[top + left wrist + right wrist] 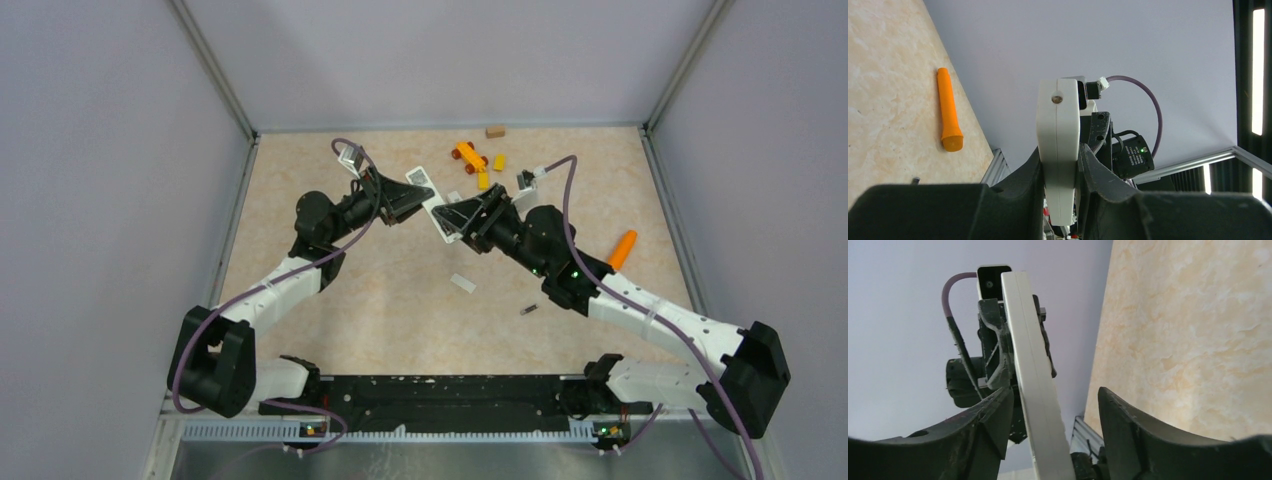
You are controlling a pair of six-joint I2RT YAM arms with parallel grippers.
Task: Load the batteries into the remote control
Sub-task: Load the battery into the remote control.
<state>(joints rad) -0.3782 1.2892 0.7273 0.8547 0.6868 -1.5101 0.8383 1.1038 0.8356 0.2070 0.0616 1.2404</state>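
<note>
White remote control (1058, 125) clamped in left hand (1060, 167); right hand (1054, 402) agape around it

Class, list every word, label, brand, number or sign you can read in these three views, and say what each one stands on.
No text can be read in any view.
remote control: plain white with one small round mark near its end, no lettering.
black module behind it, with a green light: pale print on its face, too small and blurred to read.
</note>
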